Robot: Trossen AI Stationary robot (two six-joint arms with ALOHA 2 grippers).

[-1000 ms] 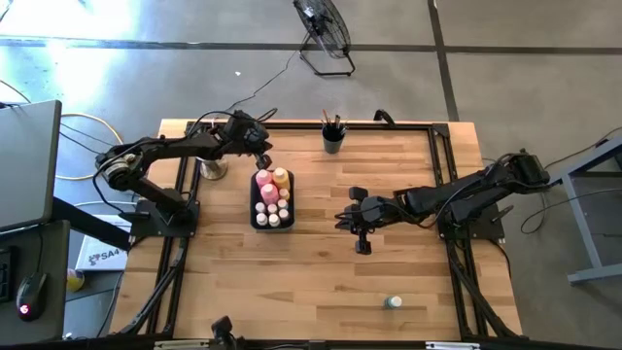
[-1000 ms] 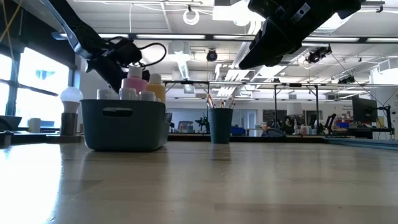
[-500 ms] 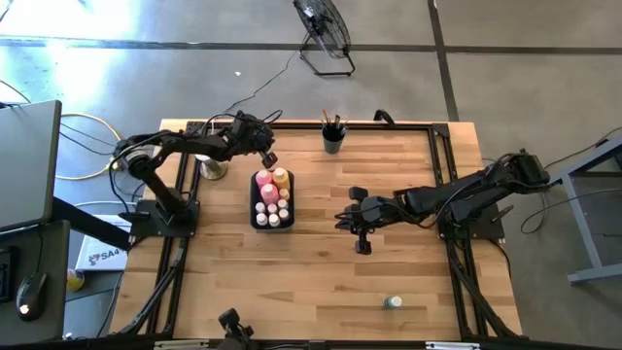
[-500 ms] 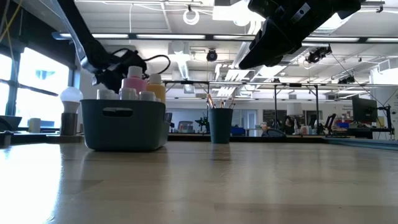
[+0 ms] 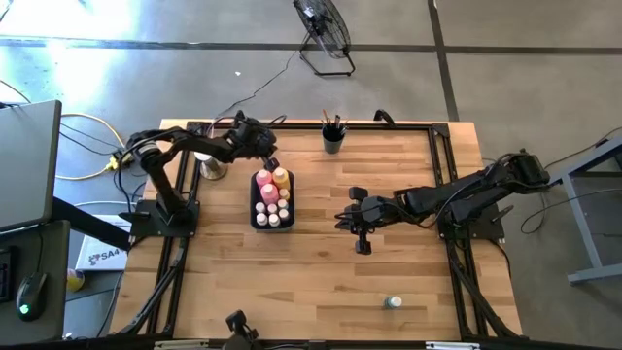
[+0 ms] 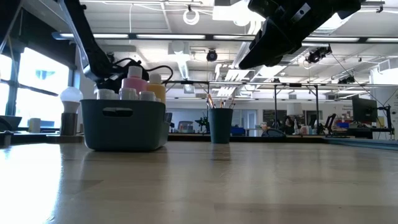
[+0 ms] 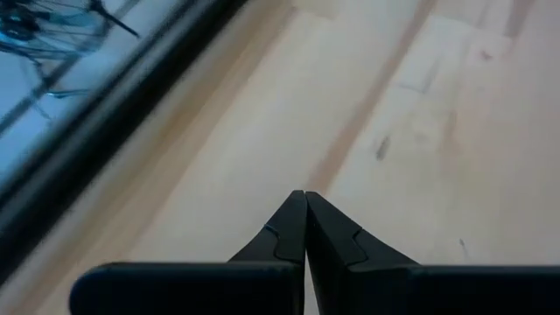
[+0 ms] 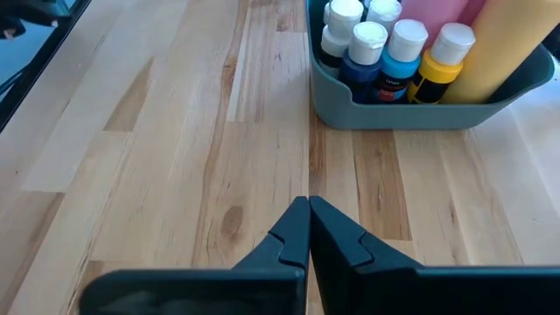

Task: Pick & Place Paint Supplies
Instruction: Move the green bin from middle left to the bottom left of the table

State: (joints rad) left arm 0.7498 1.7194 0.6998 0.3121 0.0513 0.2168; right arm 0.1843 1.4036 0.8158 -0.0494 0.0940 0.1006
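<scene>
While both end effectors are shut and empty, lone bottle [image 5: 392, 302] is left on bench [image 5: 321, 282], well apart from bin [image 5: 255, 216]. Right end effector [image 5: 362, 247] should be opened before descent, bottle gripped below cap. Left end effector [image 5: 268, 157] is kept beside bin.

The wooden table [image 5: 311, 272] holds a dark bin [image 5: 255, 216] — a black cup [image 5: 333, 142] behind it, a small bottle [image 5: 392, 302] far off.
</scene>
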